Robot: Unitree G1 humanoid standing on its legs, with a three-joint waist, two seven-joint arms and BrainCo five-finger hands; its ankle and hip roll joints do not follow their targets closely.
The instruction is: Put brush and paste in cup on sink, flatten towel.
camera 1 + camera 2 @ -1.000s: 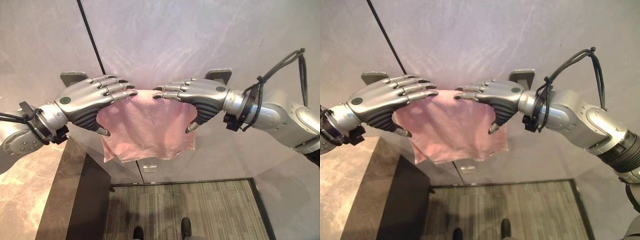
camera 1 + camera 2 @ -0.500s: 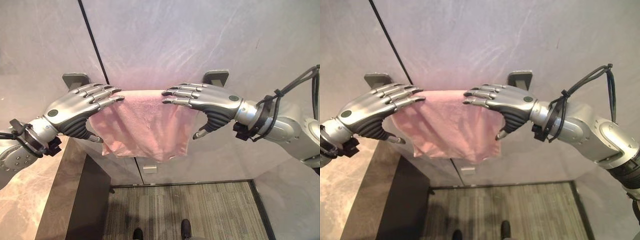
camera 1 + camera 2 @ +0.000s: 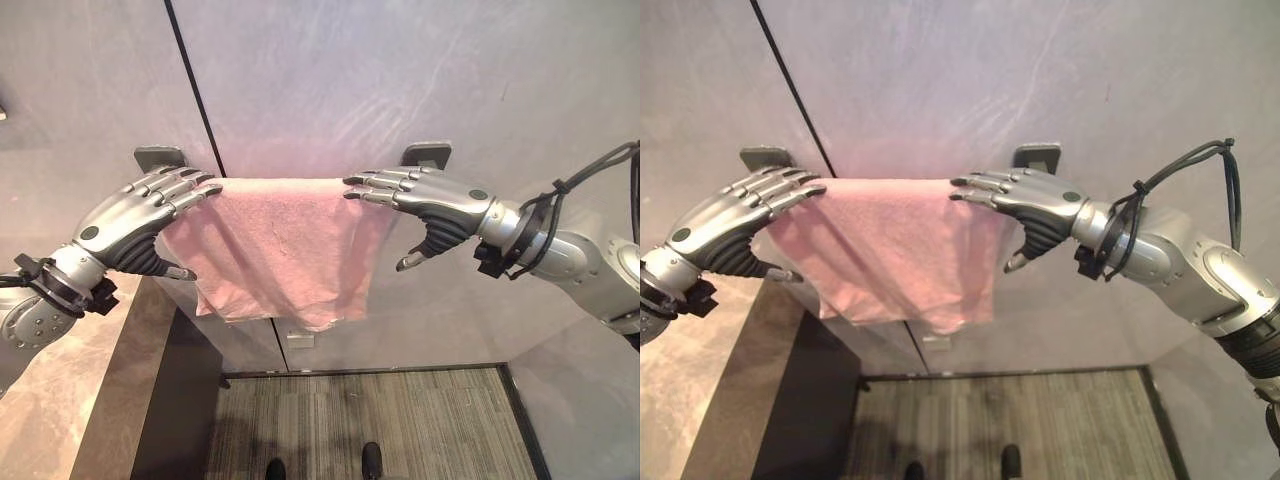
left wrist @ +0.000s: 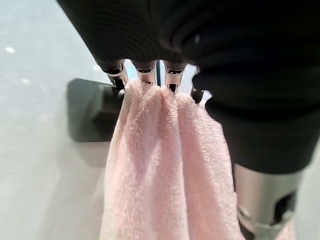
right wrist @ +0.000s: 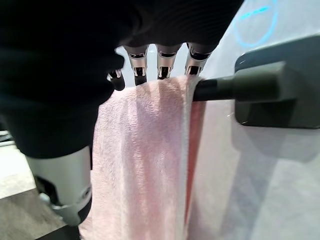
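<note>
A pink towel (image 3: 280, 250) hangs over a dark rail (image 5: 220, 89) on the wall, spread between two dark brackets (image 3: 160, 157) (image 3: 425, 153). My left hand (image 3: 130, 225) lies with straight fingers (image 4: 146, 72) on the towel's top edge at its left end, by the left bracket. At the right end my right hand (image 3: 440, 205) does the same, fingers (image 5: 165, 70) flat along the top fold. Both thumbs hang free in front of the cloth, and both hands are open. The towel's lower edge is uneven, longer in the middle.
A marble counter (image 3: 50, 410) with a dark edge runs along the lower left, above a dark cabinet side (image 3: 175, 410). A striped grey mat (image 3: 380, 420) covers the floor below the towel. A black seam (image 3: 190, 80) runs down the grey wall.
Both hands have slid outward along the rail, left to the left bracket, right toward the right bracket. The towel has spread wider and hangs flatter than before.
</note>
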